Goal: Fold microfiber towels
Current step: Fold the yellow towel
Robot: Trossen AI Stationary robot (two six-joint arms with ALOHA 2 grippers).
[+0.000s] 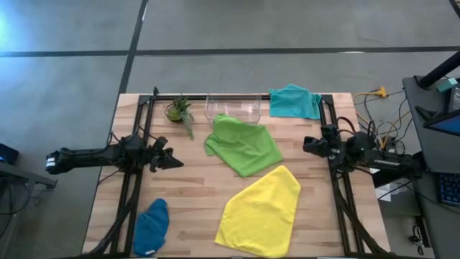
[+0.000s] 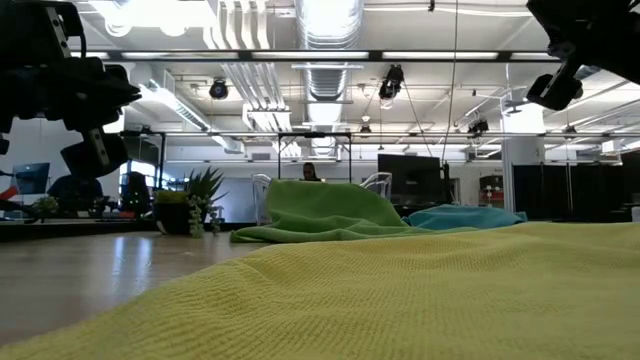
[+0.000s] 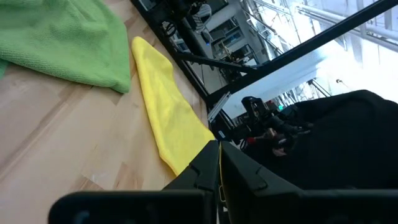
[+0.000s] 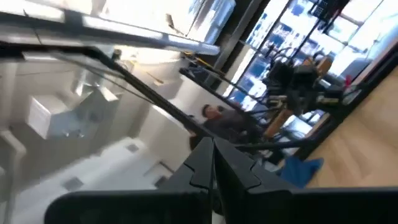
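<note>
A yellow towel (image 1: 260,212) lies spread at the near middle of the table, and a lime green towel (image 1: 243,146) lies crumpled beyond it. A teal towel (image 1: 295,101) sits at the far right corner. A dark blue towel (image 1: 152,226) lies bunched at the near left. My left gripper (image 1: 177,162) is shut and held above the table's left side, pointing toward the middle. My right gripper (image 1: 307,146) is shut above the right side, touching nothing. In the left wrist view the yellow towel (image 3: 169,112) and the green towel (image 3: 62,40) lie ahead of the shut fingers (image 3: 219,177).
A clear plastic bin (image 1: 233,107) stands at the far middle, touching the green towel's far edge. A small potted plant (image 1: 180,111) stands to its left. Black frame rails (image 1: 136,144) run along both sides of the table. Bare wood (image 1: 194,183) lies between the towels.
</note>
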